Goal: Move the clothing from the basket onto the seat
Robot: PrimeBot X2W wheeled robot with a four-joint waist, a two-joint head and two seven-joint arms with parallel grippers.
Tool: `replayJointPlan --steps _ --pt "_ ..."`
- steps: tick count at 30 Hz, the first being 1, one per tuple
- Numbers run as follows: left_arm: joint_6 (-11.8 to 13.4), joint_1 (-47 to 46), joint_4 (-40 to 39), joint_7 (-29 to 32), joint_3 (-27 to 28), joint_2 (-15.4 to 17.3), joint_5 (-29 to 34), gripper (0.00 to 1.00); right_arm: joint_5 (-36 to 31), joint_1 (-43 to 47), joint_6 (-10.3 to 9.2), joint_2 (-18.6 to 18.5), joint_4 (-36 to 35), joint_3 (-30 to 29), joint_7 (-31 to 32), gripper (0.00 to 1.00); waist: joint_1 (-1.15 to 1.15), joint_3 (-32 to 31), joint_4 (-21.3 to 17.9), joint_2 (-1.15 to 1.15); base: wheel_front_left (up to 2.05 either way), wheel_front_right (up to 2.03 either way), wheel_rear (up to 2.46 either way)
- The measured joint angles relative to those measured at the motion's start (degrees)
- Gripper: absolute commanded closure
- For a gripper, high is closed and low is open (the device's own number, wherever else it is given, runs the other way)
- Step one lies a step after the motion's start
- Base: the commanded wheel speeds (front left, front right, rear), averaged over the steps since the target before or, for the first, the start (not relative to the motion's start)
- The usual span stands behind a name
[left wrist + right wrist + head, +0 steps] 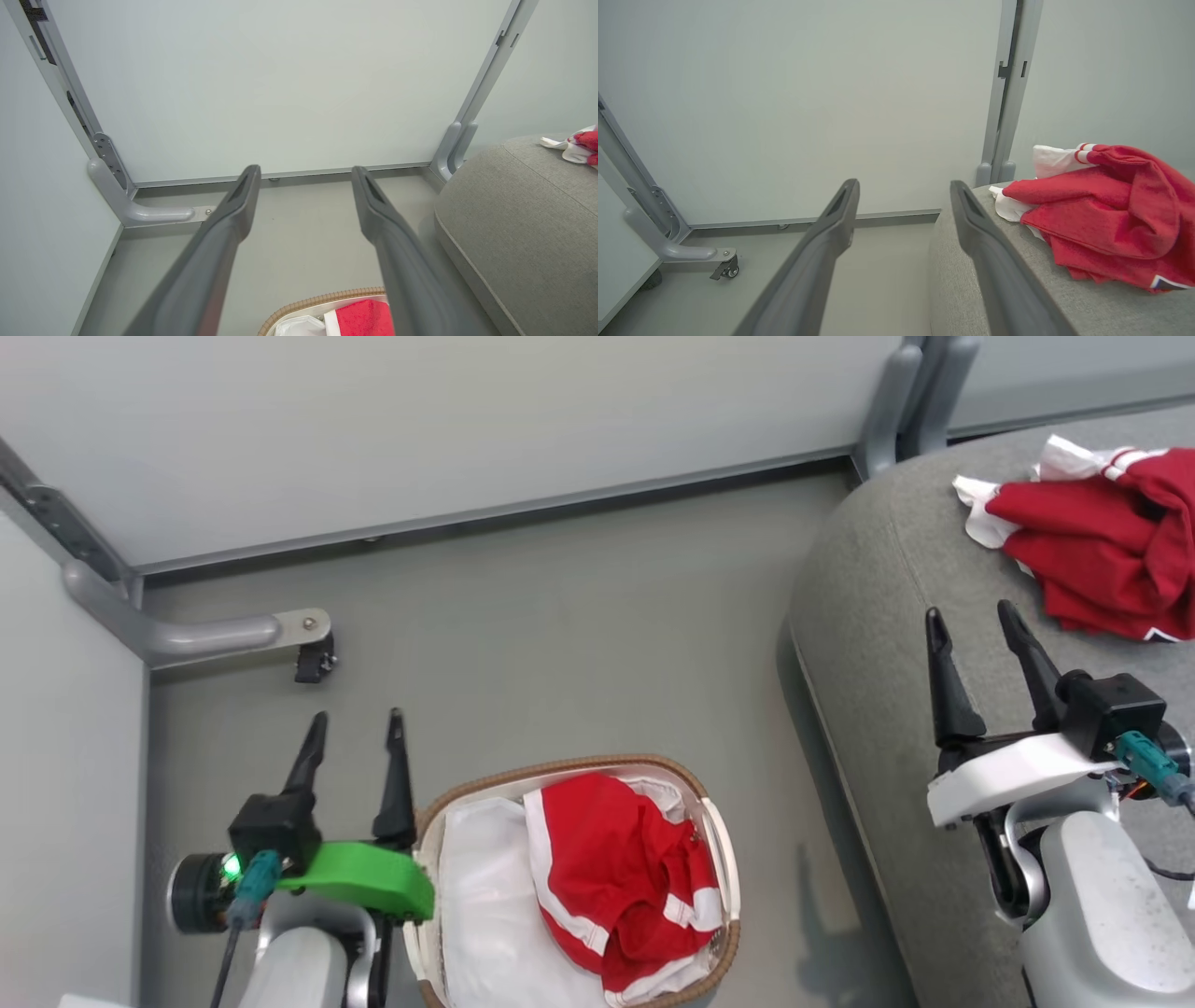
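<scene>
1. Partition panels (467, 420): pale grey, ahead of both sets of fingertips, w/ grey metal posts.
2. Floor (560, 616): grey. It lies under the L gripper (358, 713) and shows btwn its fingers in left wrist view.
3. Seat (887, 644): grey upholstered cushion w/ rounded edge and stitched seam. It is under the R gripper (969, 609). In right wrist view its edge (962, 280) runs below the right-hand finger. It is well off to the right of the L gripper's jaws (514, 224).
4. Basket (560, 767): oval, white perforated plastic, brown woven rim. On floor, just right of the L gripper's right-hand finger and near that finger's base. Rim also shows low btwn the L fingers (322, 297).
5. Liner (476, 896): plain white cloth, inside the basket on the side nearer the L gripper.
6. Red-and-white garment (607, 868): crumpled in the basket beyond the liner. No finger touches it.
7. Second red garment (1102, 551): bunched on the seat w/ white trim, ahead and right of the R jaws, clear of them (1101, 219).
8. L gripper: jaws apart, empty (306, 169).
9. R gripper: jaws apart, empty (904, 183).
10. Caster foot (313, 663): grey post foot w/ small black wheel, just ahead of the L fingertips.
</scene>
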Motion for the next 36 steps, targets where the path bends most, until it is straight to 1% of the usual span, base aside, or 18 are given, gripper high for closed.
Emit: replayJointPlan --steps 5,10,16,20,27,31,33,36 --pt "-0.29 3.03 -0.20 0.00 3.77 0.00 0.83 0.00 -0.03 1.82 0.00 0.89 1.08 1.12 0.00 0.00 0.00 -2.50 1.37 0.00 0.00 0.00 0.00" --pt "-0.85 6.24 -0.26 0.00 6.13 0.01 1.21 0.00 -0.12 4.58 0.00 1.37 2.55 1.43 0.00 0.00 0.00 -5.01 1.96 0.00 0.00 0.00 0.00" --pt "-0.92 10.35 -0.12 0.00 6.39 0.01 0.78 0.00 -0.16 8.34 0.00 1.86 3.71 1.51 0.00 0.00 0.00 -7.75 1.90 0.00 0.00 0.00 0.00" --pt "-1.02 11.41 0.05 0.00 5.77 0.00 0.04 0.00 -0.25 9.68 0.00 2.04 3.76 1.59 0.00 0.00 0.00 -8.30 1.63 0.00 0.00 0.00 0.00" --pt "-1.33 11.26 0.60 0.00 3.38 0.01 -0.78 0.00 -0.26 9.31 0.00 2.14 3.10 2.21 0.00 0.00 0.00 -7.07 0.97 0.00 0.00 0.00 0.00" --pt "-1.42 7.77 1.53 0.00 0.79 -0.01 -1.88 0.00 -0.07 5.94 0.00 2.20 1.04 2.81 0.00 0.00 0.00 -4.46 0.55 0.00 0.00 0.00 0.00" --pt "-2.29 5.70 2.76 0.00 -0.44 -0.02 -3.75 0.00 0.26 4.21 0.00 2.27 -0.07 3.33 0.00 0.00 0.00 -2.67 0.25 0.00 0.00 0.00 0.00" --pt "-2.66 2.63 4.88 0.01 -1.52 -0.03 -4.35 0.00 1.09 1.71 0.00 2.45 -1.46 4.35 0.00 0.00 0.00 0.22 -0.33 0.00 0.00 0.00 0.00"
